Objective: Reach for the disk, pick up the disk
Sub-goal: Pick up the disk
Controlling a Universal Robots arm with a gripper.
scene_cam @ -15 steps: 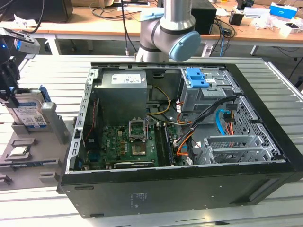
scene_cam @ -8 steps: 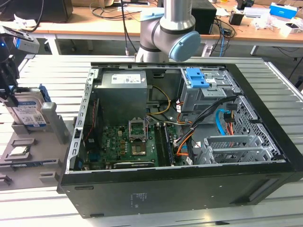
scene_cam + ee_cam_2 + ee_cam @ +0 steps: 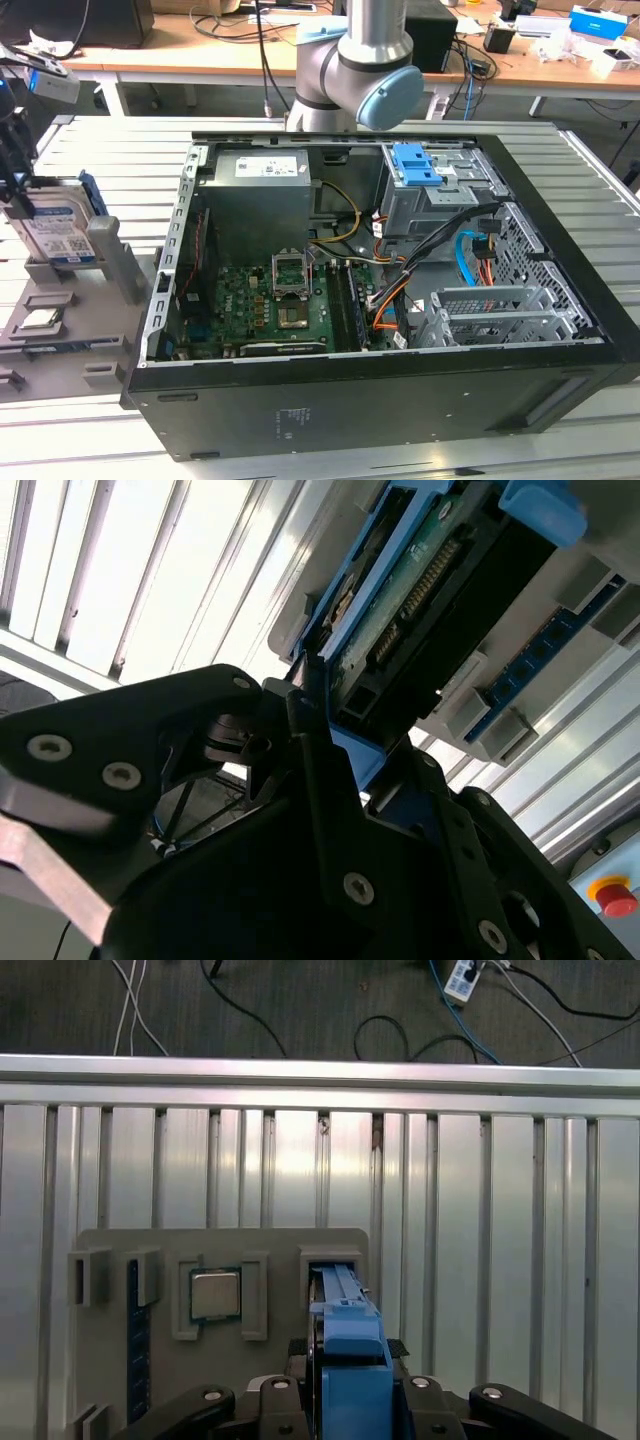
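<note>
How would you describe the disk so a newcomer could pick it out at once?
Start at the open computer case; to the exterior view's left lies a grey holder. The disk stands on edge in it, blue-framed with a white-and-blue label, unlike the small square chip lying flat.

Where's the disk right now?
The disk stands on edge in the grey holder at the exterior view's left, next to the open computer case, near the small silver chip.
</note>
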